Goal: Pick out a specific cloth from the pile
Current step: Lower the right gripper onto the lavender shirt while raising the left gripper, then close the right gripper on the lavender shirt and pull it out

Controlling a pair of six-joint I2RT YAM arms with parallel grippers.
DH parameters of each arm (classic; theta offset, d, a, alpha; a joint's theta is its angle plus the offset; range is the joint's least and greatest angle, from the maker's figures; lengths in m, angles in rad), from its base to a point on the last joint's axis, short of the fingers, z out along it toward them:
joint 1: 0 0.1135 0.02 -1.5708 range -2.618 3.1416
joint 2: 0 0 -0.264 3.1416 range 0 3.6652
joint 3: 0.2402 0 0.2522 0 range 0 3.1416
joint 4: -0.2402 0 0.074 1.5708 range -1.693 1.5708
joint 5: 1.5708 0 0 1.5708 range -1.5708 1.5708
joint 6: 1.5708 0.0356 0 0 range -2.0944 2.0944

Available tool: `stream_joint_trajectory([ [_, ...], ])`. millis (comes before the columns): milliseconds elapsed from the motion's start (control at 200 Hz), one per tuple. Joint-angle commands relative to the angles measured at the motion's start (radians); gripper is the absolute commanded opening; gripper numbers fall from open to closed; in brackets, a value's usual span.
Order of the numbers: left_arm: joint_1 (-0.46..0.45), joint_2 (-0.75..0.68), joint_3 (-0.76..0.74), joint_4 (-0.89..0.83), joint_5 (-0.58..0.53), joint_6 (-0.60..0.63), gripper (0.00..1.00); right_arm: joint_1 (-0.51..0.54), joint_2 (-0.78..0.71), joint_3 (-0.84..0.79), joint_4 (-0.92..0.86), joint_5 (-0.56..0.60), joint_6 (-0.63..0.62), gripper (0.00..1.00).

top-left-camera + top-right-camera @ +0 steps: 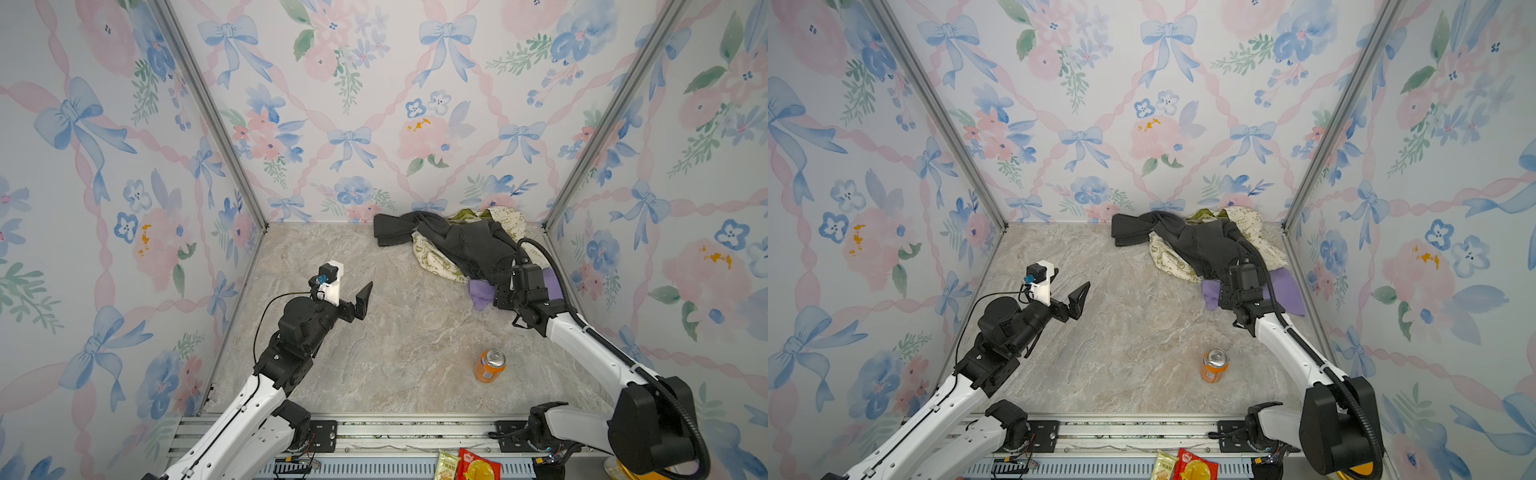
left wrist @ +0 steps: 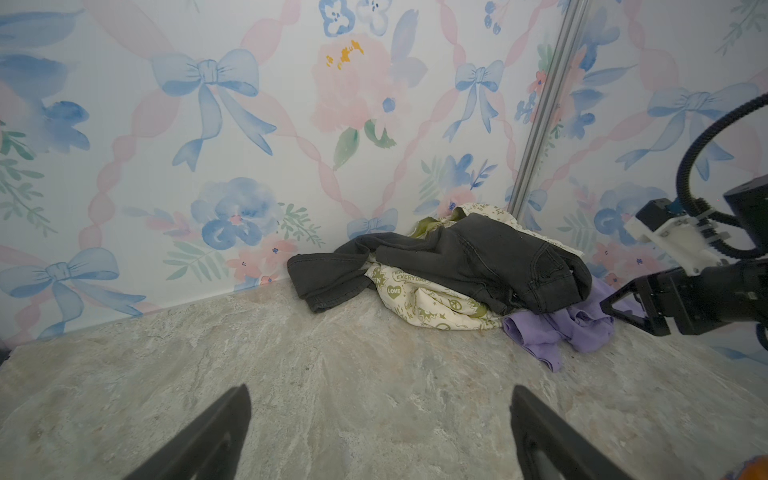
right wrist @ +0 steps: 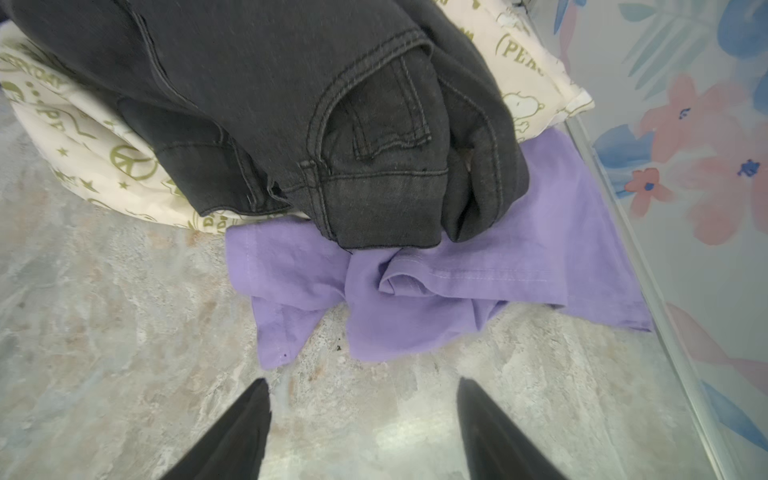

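Cloth (image 1: 480,293) sticking out under the pile (image 1: 457,245), right of centre in a top view.
Lavender, soft and light, it lies on the tabletop (image 3: 104,311), partly under the dark garment (image 3: 374,166), so a pull may drag that along. Its bunched middle looks the best hold. Right end effector (image 3: 363,382) hovers just short of it, spread and empty; left end effector (image 2: 380,388), well apart, is spread too.
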Motion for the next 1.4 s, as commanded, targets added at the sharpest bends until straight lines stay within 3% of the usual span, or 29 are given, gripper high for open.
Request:
stream_joint_trajectory([
  [0, 0.0, -0.023, -0.02, -0.034, 0.068, 0.022, 0.98, 0.007, 0.09, 0.071, -0.055, 0.037, 0.018, 0.69],
  [290, 0.0, -0.102, -0.071, -0.072, 0.044, 0.022, 0.98, -0.001, 0.309, 0.171, -0.055, 0.057, 0.011, 0.57],
  [510, 0.0, -0.109, -0.075, -0.071, 0.048, 0.002, 0.98, -0.019, 0.452, 0.304, -0.155, 0.068, 0.007, 0.46],
  [605, 0.0, -0.117, -0.078, -0.071, 0.048, -0.001, 0.98, -0.032, 0.496, 0.347, -0.197, 0.065, 0.016, 0.35],
  [800, 0.002, -0.143, -0.087, -0.071, 0.043, -0.009, 0.98, -0.051, 0.54, 0.381, -0.25, 0.055, 0.02, 0.32],
  [1045, 0.002, -0.164, -0.092, -0.071, 0.045, -0.016, 0.98, -0.051, 0.528, 0.37, -0.232, 0.039, 0.0, 0.05],
  [1395, 0.003, -0.176, -0.093, -0.071, 0.038, -0.018, 0.98, -0.05, 0.247, 0.298, -0.144, 0.037, -0.006, 0.0],
])
